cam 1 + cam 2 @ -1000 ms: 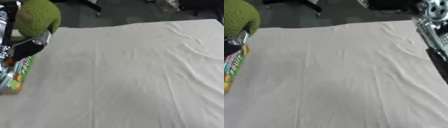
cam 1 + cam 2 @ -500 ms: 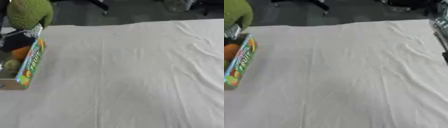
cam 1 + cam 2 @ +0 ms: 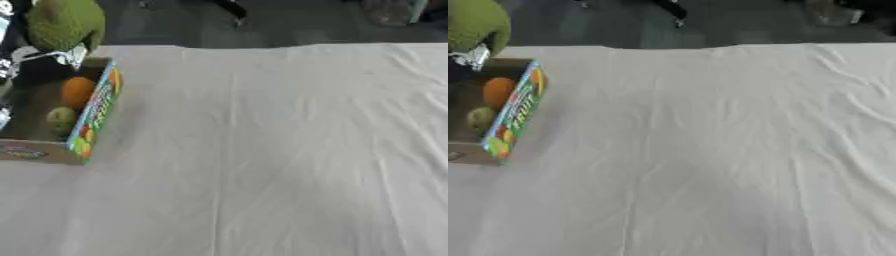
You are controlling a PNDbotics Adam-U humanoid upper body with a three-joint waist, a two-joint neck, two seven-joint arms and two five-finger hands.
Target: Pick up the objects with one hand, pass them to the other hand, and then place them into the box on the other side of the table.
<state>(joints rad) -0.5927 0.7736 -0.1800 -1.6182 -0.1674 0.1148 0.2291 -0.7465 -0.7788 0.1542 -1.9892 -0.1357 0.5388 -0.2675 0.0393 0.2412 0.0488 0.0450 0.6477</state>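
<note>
A large green bumpy fruit (image 3: pixel 63 24) hangs at the top left, above the far end of the open cardboard box (image 3: pixel 92 117). Silver and black parts of my left hand (image 3: pixel 39 56) show just under the fruit and seem curled round it; most of the hand is hidden past the picture's left edge. Inside the box lie an orange fruit (image 3: pixel 77 91) and a small yellow-green fruit (image 3: pixel 60 116). The box has a colourful printed side and stands at the table's left edge. My right hand shows in no view.
A white creased cloth (image 3: pixel 280 150) covers the whole table. Beyond the far edge lies dark floor with a chair base (image 3: pixel 229 9) and a grey bin (image 3: pixel 389 11).
The whole picture has shifted, so the camera has moved; the box now shows more fully. The right arm, seen at the right edge a second ago, is out of view.
</note>
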